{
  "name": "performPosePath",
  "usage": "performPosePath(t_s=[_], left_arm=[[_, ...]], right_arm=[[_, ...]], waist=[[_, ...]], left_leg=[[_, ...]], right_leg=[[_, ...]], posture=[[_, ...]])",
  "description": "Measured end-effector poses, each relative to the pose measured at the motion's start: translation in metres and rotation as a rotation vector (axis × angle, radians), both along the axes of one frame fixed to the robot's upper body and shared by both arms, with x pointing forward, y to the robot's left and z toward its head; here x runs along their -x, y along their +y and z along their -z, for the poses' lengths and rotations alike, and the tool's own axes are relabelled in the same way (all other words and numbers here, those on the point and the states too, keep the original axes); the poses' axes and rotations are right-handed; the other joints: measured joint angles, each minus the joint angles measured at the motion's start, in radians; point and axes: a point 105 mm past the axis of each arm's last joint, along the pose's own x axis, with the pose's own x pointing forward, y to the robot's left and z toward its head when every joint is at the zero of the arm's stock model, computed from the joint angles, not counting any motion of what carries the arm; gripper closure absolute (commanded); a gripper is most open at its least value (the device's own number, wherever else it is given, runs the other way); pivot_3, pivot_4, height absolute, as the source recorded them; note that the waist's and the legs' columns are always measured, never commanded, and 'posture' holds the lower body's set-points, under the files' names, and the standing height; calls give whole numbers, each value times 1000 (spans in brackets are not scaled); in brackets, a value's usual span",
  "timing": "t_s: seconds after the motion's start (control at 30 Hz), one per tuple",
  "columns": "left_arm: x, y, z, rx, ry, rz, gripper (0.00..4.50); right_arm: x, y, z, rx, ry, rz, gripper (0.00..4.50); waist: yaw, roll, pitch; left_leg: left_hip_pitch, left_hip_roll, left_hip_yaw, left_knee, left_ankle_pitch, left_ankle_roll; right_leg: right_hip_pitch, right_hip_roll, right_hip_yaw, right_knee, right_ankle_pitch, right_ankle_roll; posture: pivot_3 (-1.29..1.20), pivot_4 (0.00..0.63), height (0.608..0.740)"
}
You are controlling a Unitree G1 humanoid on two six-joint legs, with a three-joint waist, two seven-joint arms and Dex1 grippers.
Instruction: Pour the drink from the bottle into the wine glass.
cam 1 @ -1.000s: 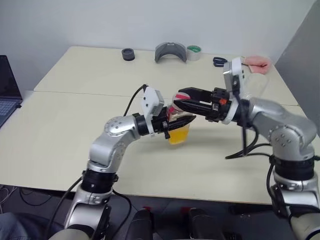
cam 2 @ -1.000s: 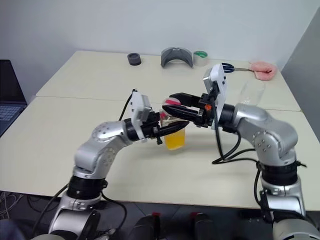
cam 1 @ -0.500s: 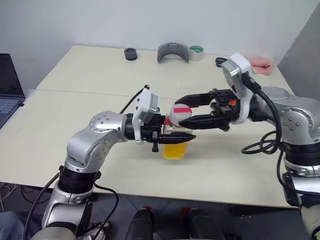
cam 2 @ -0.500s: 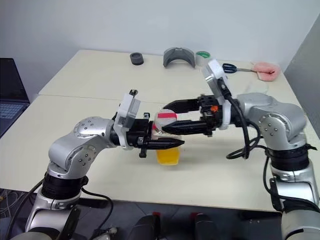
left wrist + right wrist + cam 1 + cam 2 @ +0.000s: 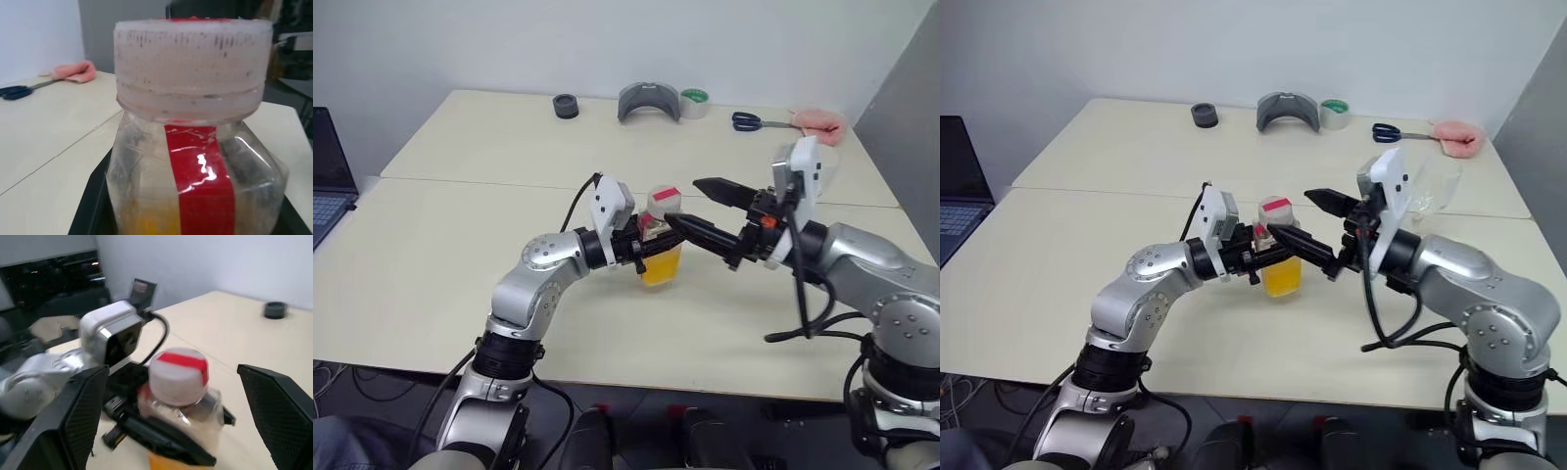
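- Bottle point(image 5: 660, 238): small, clear plastic, squarish shoulders, upright near the middle of the cream table point(image 5: 460, 245).
- Cap point(image 5: 191, 63) white, ribbed round its side, with a red band across the top; still on.
- Red vertical stripe label point(image 5: 203, 186) runs down the bottle's front; glossy, slightly wrinkled.
- Drink point(image 5: 1283, 275): translucent orange-yellow, fills the lower part of the bottle; the shoulders above it are clear.
- Left gripper point(image 5: 658, 245): black fingers clamped on the bottle's body just below the shoulders, reaching in from the left.
- Right gripper point(image 5: 705, 211): jaws spread wide, one finger on either side of the cap, tips just right of it, not touching it.
- Wine glass point(image 5: 1430, 186): clear bowl visible to the right, behind the right arm; stem hidden.
- Far edge: scissors point(image 5: 750, 120), pink cloth point(image 5: 818, 121), tape roll point(image 5: 693, 102).
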Motion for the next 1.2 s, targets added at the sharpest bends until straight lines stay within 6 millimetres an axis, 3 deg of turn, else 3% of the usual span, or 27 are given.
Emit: performPosePath(t_s=[0.2, 0.6, 0.7, 0.9, 1.2], left_arm=[[-7, -8, -7, 16, -29, -27, 2756], [-10, -11, -8, 10, -40, -33, 2756], [-10, -10, -8, 4, -41, -36, 2756], [-10, -9, -8, 0, -42, -40, 2756], [-8, -7, -7, 3, -33, -43, 2756]], right_arm=[[-11, 10, 9, 3, 20, 115, 36], [-18, 13, -1, -15, -20, 129, 36], [-18, 13, -1, -12, -18, 118, 573], [-16, 16, 0, -16, -16, 96, 2666], [-15, 17, 0, -6, -31, 76, 2709]], waist=[[1, 0, 0], [1, 0, 0], [0, 0, 0], [0, 0, 0], [0, 0, 0]], left_leg=[[0, 0, 0, 0, 0, 0], [0, 0, 0, 0, 0, 0], [0, 0, 0, 0, 0, 0], [0, 0, 0, 0, 0, 0], [0, 0, 0, 0, 0, 0]], right_leg=[[0, 0, 0, -1, 0, 0], [0, 0, 0, -1, 0, 0], [0, 0, 0, -1, 0, 0], [0, 0, 0, -1, 0, 0], [0, 0, 0, -1, 0, 0]], posture=[[0, 150, 740], [0, 150, 740], [0, 150, 740], [0, 150, 740], [0, 150, 740]])
